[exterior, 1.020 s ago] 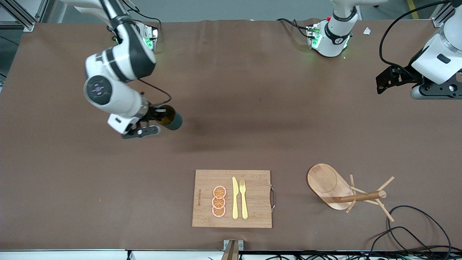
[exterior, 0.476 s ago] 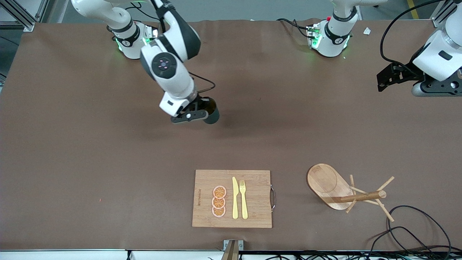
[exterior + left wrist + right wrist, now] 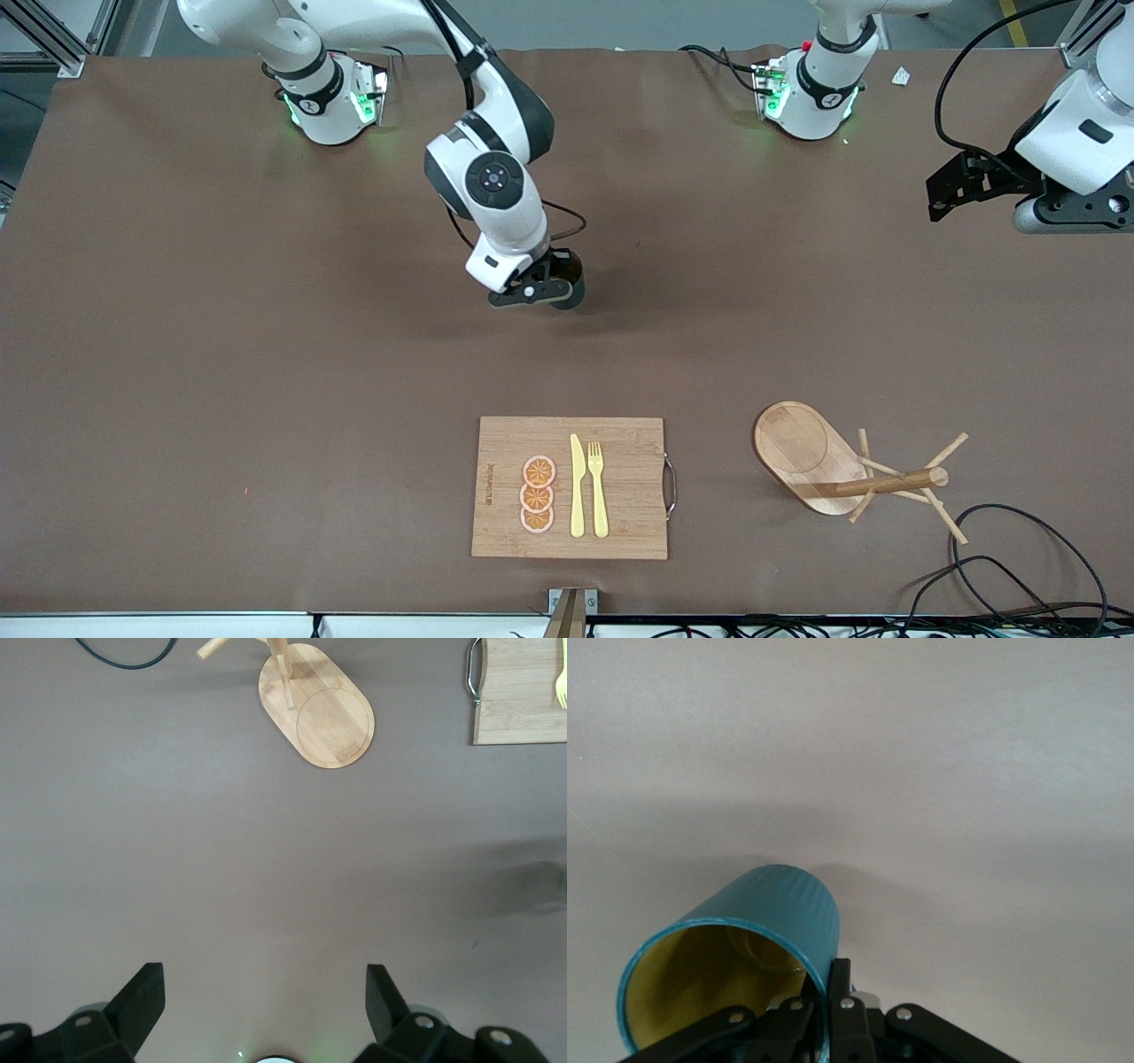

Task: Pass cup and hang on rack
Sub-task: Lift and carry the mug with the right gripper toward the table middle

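We find the right gripper [image 3: 542, 291] clamped on 1 wall of the cup [image 3: 567, 282] above mid-table, the rack [image 3: 846, 470] at 4 o'clock; the left gripper [image 3: 266, 1005] waits spread apart, and we judge that thin rim hold could slip at handover.

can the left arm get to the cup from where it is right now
Probably yes. The left gripper waits open over bare table at its own end; nothing stands between it and the cup, which the right gripper holds mid-table.
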